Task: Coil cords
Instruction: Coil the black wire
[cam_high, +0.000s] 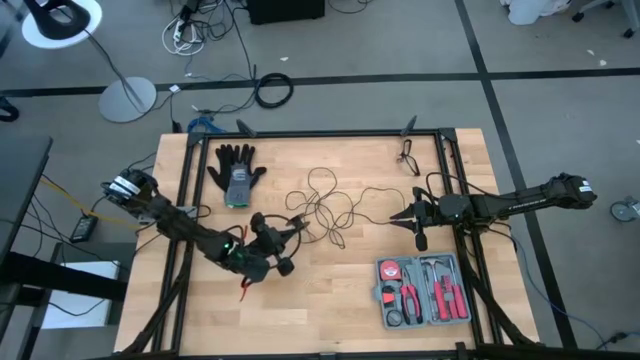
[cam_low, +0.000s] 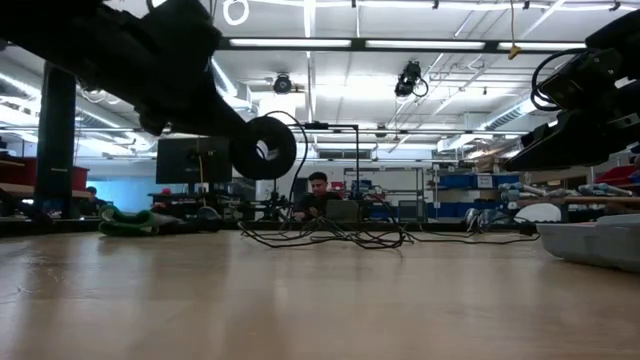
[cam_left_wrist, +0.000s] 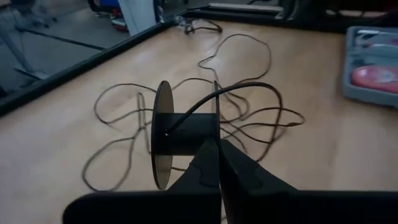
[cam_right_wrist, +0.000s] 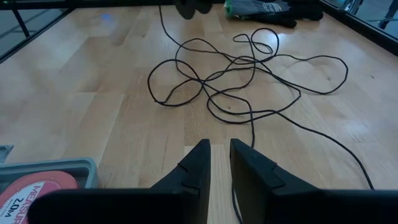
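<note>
Two claws are at work, and the coiling looks barely begun. Most of the cord (cam_high: 322, 208) lies in a loose tangle on the middle of the bench (cam_high: 330, 300), with no neat turns visible.

The left claw (cam_left_wrist: 217, 155) is pinched shut on the spool (cam_left_wrist: 186, 127) and holds it clear of the bench, nearer the front-left than the tangle. One strand runs from the spool's hub back to the tangle just beyond it.

The right claw (cam_right_wrist: 219, 146) hangs low over the bench toward the right edge, its fingers a narrow gap apart with bare wood showing between them. A strand from the tangle passes under one finger. I cannot tell whether it is touched, and nothing seems gripped.

Next, I judge, the right claw must take the spool over from the left, which then lets go. Loops cross each other, so snags are likely.
</note>
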